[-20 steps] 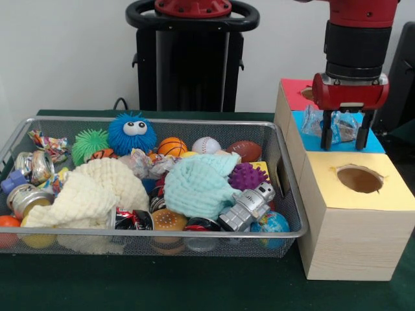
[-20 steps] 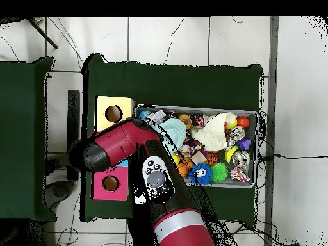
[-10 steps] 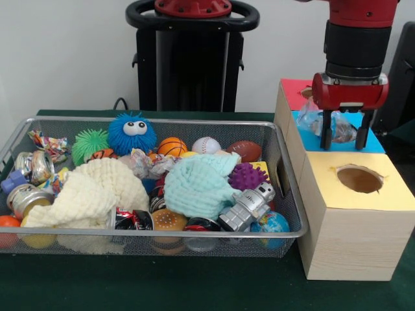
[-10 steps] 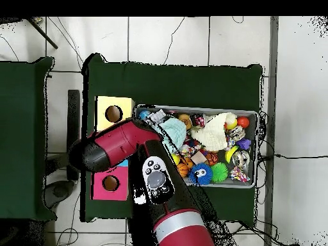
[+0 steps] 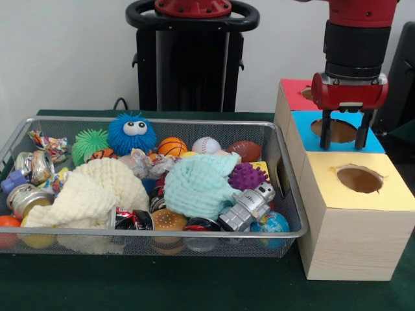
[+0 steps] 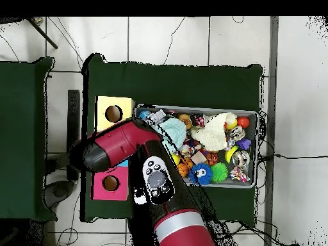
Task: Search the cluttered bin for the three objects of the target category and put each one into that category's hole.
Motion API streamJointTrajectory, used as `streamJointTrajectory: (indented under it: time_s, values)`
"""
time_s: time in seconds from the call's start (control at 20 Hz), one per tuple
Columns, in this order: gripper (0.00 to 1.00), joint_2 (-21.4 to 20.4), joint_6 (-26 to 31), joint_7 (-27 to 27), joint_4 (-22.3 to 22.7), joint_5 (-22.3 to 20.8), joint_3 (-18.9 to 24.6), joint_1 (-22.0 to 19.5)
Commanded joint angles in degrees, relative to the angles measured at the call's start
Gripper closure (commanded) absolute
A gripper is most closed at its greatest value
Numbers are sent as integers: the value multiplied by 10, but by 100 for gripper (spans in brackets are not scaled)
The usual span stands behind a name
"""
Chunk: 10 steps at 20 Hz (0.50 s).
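My gripper [image 5: 344, 141] hangs open and empty right over the round hole [image 5: 340, 129] in the blue box, one finger on each side of it. The hole shows dark, with nothing sticking out of it. In the wire bin [image 5: 149, 231] a crumpled wrapper [image 5: 144, 162] lies near the middle, and a colourful wrapper [image 5: 48, 144] lies in the far left corner. From overhead the red arm [image 6: 122, 146] covers the blue box and hides the gripper.
The yellow box's hole [image 5: 359, 179] is nearest the camera and the red box [image 5: 295, 94] is behind the blue one. The bin also holds cans [image 5: 35, 165], a cream cloth [image 5: 91, 191], a mint cloth [image 5: 198, 184], a toy robot [image 5: 248, 206], balls and fuzzy toys.
A clear crumpled plastic wrapper hung between the fingers a second ago. It sank into the blue box's hole and is now out of sight. The gripper has kept its place.
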Motion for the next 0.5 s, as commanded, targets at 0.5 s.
streamJointTrajectory:
  time_s: [0.5]
  values:
    - [0,-16,27,-102,95,-13,29,-69]
